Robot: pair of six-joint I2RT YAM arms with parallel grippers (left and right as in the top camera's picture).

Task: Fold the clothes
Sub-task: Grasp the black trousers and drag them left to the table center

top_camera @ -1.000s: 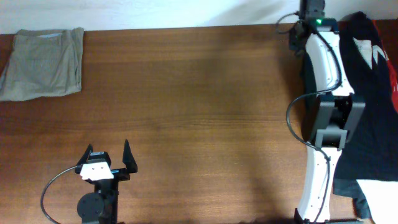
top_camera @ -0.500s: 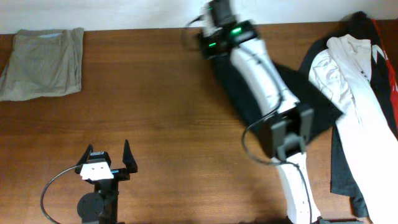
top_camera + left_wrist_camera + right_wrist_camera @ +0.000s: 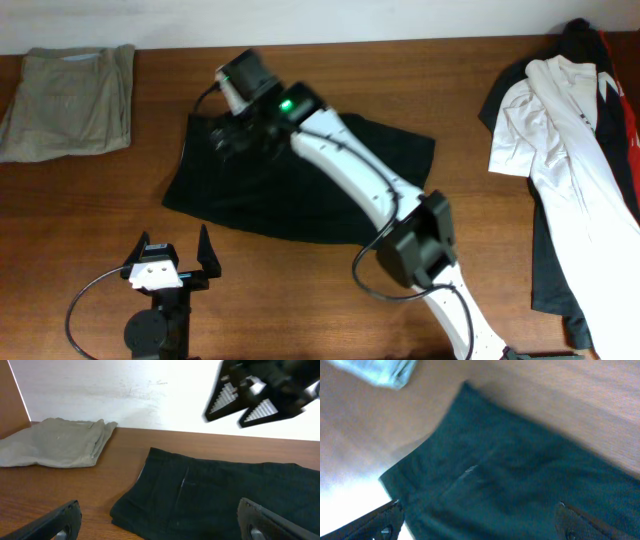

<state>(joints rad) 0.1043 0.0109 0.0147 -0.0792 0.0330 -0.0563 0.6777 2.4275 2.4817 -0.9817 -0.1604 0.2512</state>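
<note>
Black shorts (image 3: 300, 180) lie spread flat on the middle of the wooden table (image 3: 330, 290). My right gripper (image 3: 232, 138) hovers over their far left part, open and empty. In the right wrist view the right gripper (image 3: 480, 522) has both fingertips wide apart, with the black shorts (image 3: 510, 485) below. My left gripper (image 3: 177, 243) rests open near the front edge, just short of the shorts' near hem. From the left wrist view, the left gripper (image 3: 160, 520) faces the shorts (image 3: 225, 495), and the right gripper's ridged fingers (image 3: 260, 410) hang above them.
A folded khaki garment (image 3: 70, 100) lies at the back left corner, also in the left wrist view (image 3: 55, 447). A pile of white, black and red clothes (image 3: 570, 170) covers the right end. The right arm (image 3: 350, 170) stretches diagonally across the shorts.
The right arm swung from the pile at the right to the left centre, bringing the black shorts onto the table's middle, and its jaws opened. The left arm stayed still.
</note>
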